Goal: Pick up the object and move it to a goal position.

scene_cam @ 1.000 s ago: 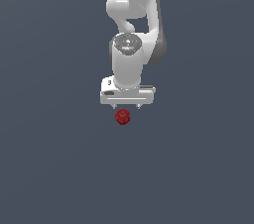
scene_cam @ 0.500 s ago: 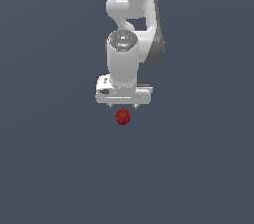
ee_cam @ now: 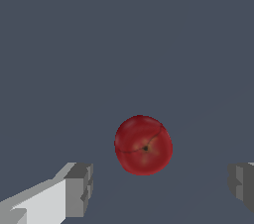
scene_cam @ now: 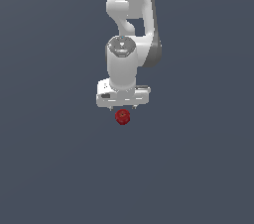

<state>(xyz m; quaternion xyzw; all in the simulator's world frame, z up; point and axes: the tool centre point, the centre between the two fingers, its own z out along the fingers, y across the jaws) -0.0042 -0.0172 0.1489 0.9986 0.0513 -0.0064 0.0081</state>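
Observation:
The object is a small dark red apple-like ball [scene_cam: 122, 116] on the dark grey floor, just below the white gripper [scene_cam: 122, 109] in the exterior view. In the wrist view the ball [ee_cam: 143, 144] lies between and a little beyond the two grey fingertips [ee_cam: 79, 189], which stand wide apart on either side of it. The gripper [ee_cam: 161, 188] is open and holds nothing; it hangs above the ball with its fingers pointing down.
The white arm [scene_cam: 131, 29] rises behind the gripper toward the top of the exterior view. A plain dark grey surface [scene_cam: 54, 158] surrounds the ball on all sides.
The arm's hand has dropped lower toward the ball, so the gap between gripper and ball has shrunk. The ball has not moved.

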